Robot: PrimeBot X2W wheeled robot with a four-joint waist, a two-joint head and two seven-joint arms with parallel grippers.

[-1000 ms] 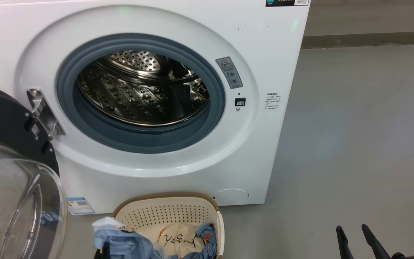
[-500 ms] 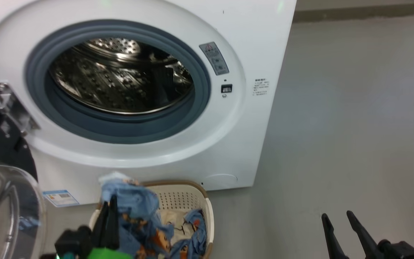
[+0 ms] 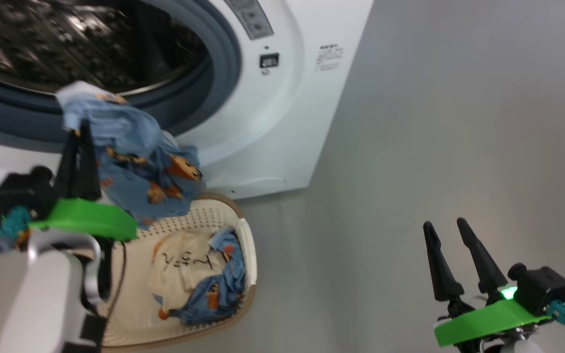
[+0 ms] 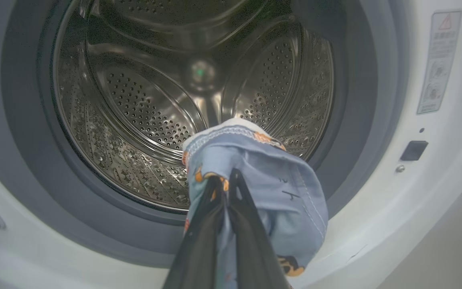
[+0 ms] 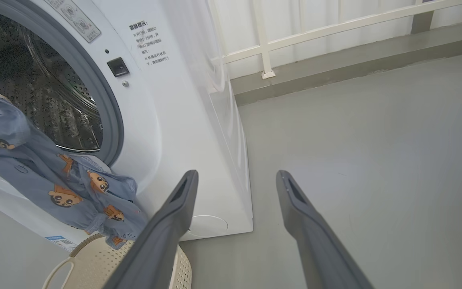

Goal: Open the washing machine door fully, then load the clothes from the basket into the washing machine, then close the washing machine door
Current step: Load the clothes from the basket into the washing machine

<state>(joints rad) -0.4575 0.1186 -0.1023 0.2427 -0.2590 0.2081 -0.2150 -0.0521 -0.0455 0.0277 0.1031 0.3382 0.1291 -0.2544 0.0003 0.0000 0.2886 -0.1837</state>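
My left gripper [image 3: 79, 128] is shut on a light blue garment [image 3: 135, 162] printed with orange-brown cartoon animals, held up above the basket [image 3: 249, 245] and level with the lower rim of the washing machine [image 3: 292, 113] opening. In the left wrist view the left gripper [image 4: 223, 176] points into the steel drum [image 4: 142, 112], with the blue cloth [image 4: 271, 180] draped over its tips. More clothes [image 3: 189, 269], cream-white with black scribbles plus blue, lie in the basket. My right gripper [image 3: 444, 224] stands open over the floor at the lower right. The washing machine door is mostly out of view.
Grey floor [image 3: 459, 122] spreads to the right of the washer. In the right wrist view a low kerb and a white railing [image 5: 335, 28] run behind the machine. The grey rubber gasket [image 4: 359, 132] rings the drum opening.
The camera has dipped and swung, so the whole picture shifted. My left gripper has lifted the blue garment out of the basket up to the drum opening. The right gripper stays open.
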